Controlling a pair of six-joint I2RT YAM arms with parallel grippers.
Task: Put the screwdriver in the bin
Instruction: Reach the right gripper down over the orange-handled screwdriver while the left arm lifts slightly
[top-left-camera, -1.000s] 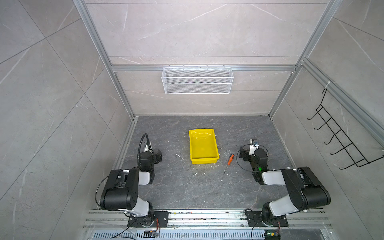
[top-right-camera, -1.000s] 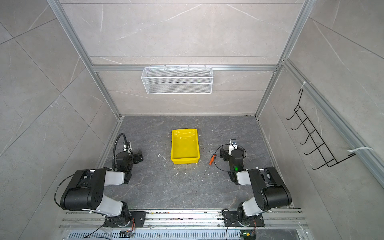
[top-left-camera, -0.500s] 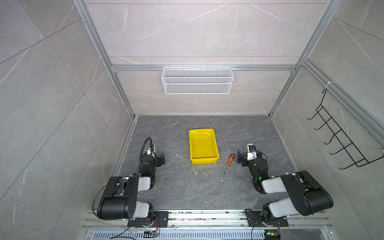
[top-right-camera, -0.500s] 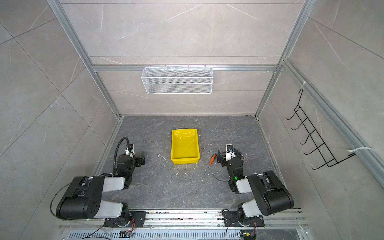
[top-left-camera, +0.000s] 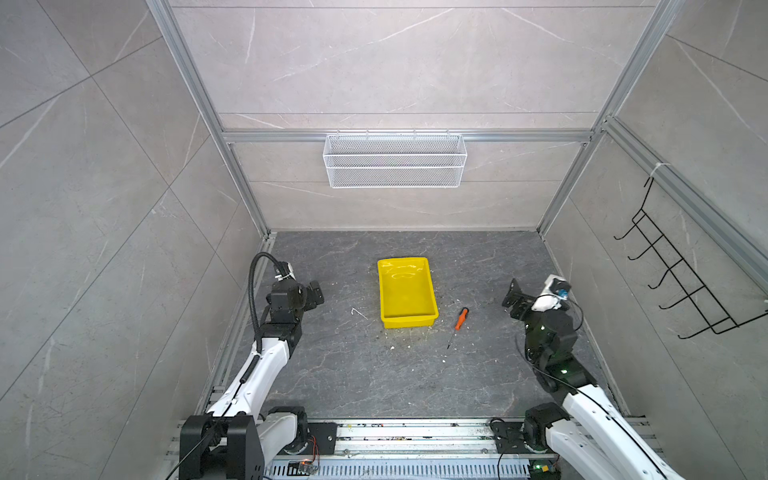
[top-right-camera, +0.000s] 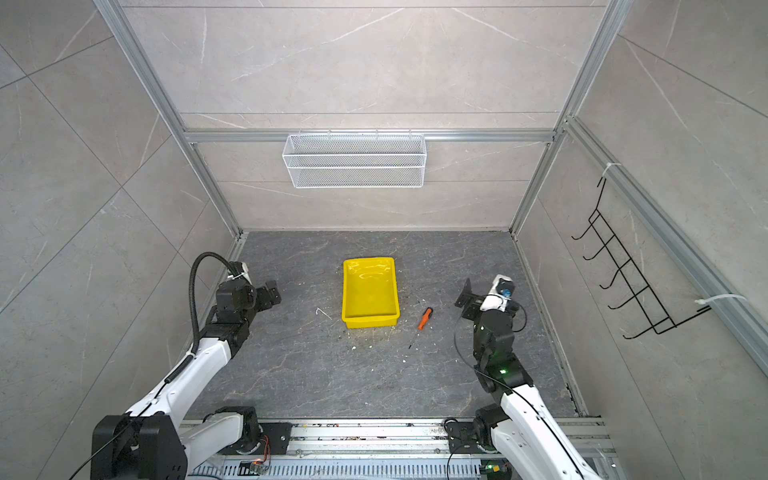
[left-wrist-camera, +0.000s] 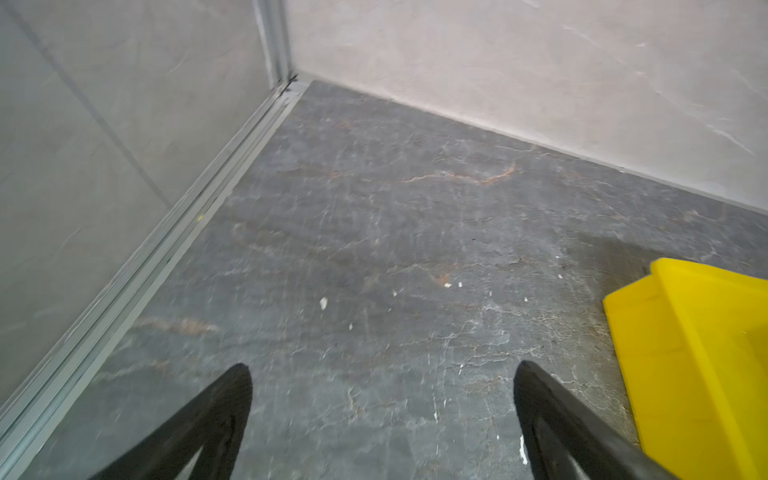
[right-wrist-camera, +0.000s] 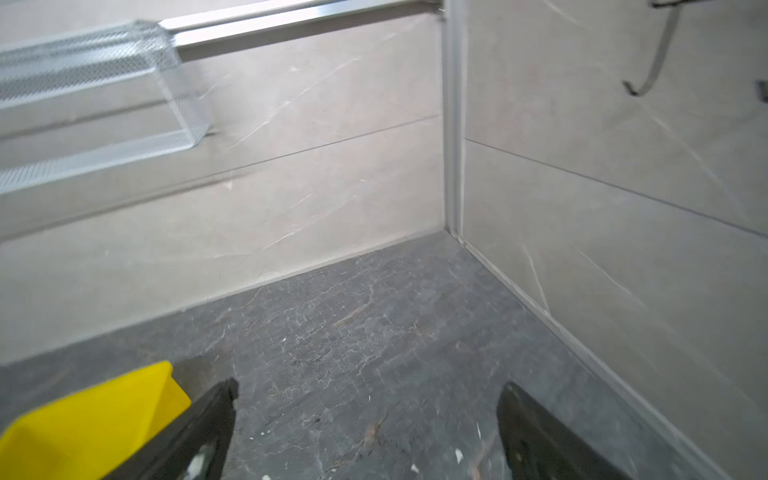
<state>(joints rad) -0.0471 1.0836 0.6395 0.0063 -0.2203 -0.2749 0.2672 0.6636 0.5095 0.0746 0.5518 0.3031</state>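
Editor: What did the left of the scene show?

Photographer: The left hand hung over the grey counter near the left wall. Its fingers were spread wide with nothing between them, as the left wrist view also showed.

Editor: And the middle?

Photographer: The yellow bin sat at mid-counter, below a white wire basket hung on the back wall. In both top views the orange-handled screwdriver lay flat on the counter just beside the bin's near right corner, outside it and not touching. Its black cap faced the back wall and its thin shaft pointed toward the counter's near edge.

Editor: And the right?

Photographer: The right hand hovered well apart from the screwdriver, its fingers likewise spread, holding nothing.
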